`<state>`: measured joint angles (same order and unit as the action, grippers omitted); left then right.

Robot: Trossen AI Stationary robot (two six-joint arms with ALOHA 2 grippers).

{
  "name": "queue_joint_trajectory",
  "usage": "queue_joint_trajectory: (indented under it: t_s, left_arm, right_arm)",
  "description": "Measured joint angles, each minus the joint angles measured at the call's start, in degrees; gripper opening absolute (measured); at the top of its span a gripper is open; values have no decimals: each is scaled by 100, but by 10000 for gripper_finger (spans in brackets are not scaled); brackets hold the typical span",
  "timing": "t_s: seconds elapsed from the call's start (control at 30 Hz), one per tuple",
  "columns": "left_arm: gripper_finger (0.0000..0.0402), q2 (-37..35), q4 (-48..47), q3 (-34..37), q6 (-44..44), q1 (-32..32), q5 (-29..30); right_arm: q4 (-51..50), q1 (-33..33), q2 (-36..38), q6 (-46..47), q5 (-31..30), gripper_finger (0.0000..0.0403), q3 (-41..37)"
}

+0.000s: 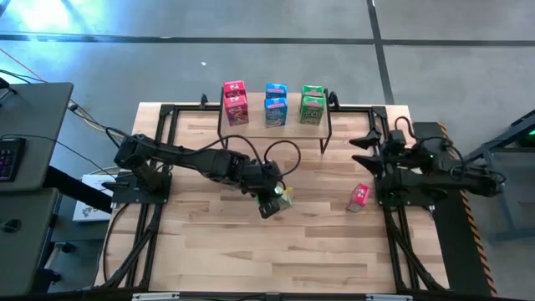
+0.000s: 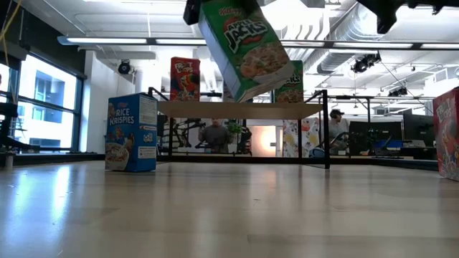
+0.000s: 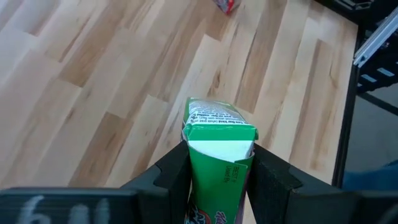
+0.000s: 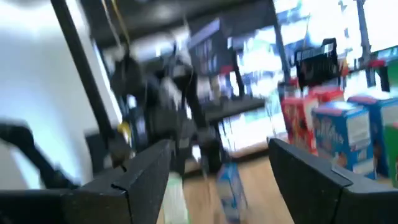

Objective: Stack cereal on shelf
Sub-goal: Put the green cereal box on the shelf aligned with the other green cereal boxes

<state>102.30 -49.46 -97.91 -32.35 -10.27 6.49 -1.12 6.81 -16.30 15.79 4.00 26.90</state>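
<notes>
Green cereal box (image 1: pixel 284 198) tilted, lifted above table, red box (image 1: pixel 360 196) lying alone, six boxes on shelf (image 1: pixel 328 125)

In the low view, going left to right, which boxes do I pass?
Blue Rice Krispies box standing on the table → red box on the shelf → green box held tilted in the left gripper → red box at the right edge.

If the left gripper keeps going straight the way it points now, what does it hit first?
Likely bare tabletop. The left gripper, shut on a green cereal box, angles down at the open planks. The red-pink box lies farther off and slightly aside; depth is hard to judge.
</notes>
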Motion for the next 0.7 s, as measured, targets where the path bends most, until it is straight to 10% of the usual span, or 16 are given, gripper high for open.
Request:
queue_joint_trajectory:
  t_s: [0.27, 0.7]
  left_arm:
    - [122, 0, 7, 0, 415, 176, 1]
    - [122, 0, 248, 0, 561, 206, 3]
  right_arm:
    - [-1793, 0, -1365, -479, 392, 264, 1253]
    - [-1793, -118, -2743, -860, 915, 264, 1655]
